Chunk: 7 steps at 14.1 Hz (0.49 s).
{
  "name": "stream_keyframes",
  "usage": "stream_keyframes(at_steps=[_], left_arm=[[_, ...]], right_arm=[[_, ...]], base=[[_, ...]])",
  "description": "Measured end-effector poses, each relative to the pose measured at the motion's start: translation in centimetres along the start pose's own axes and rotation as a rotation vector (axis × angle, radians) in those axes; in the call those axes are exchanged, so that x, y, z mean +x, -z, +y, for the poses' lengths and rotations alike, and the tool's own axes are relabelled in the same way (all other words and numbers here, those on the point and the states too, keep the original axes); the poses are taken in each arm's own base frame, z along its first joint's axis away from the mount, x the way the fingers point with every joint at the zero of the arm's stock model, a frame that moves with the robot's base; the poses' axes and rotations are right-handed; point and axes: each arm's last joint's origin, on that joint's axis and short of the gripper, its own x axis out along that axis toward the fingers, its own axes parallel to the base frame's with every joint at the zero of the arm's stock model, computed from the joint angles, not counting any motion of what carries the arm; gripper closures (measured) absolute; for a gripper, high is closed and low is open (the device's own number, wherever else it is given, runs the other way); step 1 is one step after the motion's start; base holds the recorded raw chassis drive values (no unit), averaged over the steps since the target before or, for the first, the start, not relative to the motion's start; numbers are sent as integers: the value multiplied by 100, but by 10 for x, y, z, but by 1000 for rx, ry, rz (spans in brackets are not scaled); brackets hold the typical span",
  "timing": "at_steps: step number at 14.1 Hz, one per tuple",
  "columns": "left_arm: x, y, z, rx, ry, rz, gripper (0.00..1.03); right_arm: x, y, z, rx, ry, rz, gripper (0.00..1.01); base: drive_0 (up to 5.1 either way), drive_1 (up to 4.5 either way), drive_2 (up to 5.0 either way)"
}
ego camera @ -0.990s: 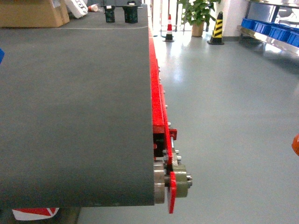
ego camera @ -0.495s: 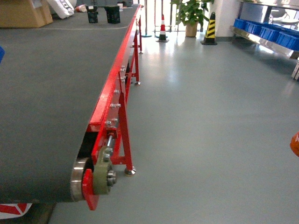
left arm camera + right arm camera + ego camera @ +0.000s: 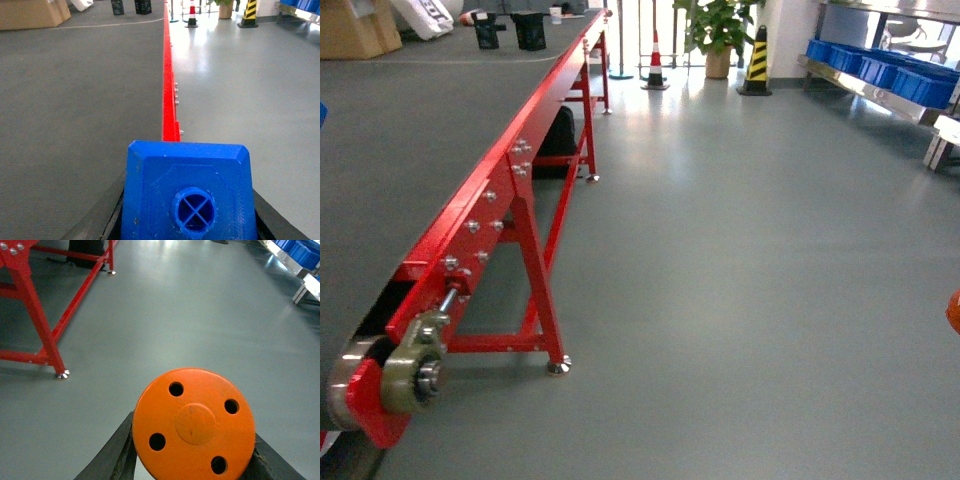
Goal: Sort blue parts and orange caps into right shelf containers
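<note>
The blue part [image 3: 189,195] fills the lower centre of the left wrist view, clamped between the dark fingers [image 3: 107,215] of the left gripper [image 3: 187,220], its round hole facing the camera. The orange cap [image 3: 194,424] occupies the lower centre of the right wrist view, gripped on both sides by the right gripper [image 3: 192,455]. In the head view, the blue containers [image 3: 880,68] sit on a shelf at upper right. The red conveyor frame [image 3: 490,200] runs along the left, above grey floor [image 3: 740,280].
</note>
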Motion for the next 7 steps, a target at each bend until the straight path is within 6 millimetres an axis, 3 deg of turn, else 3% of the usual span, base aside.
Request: stream_keyframes(at_steps=[7], left_arm=[[0,0,-1,0,5,2,58]], right_arm=[[0,0,0,1,0,-3,58]], base=[[503,-242,-242]])
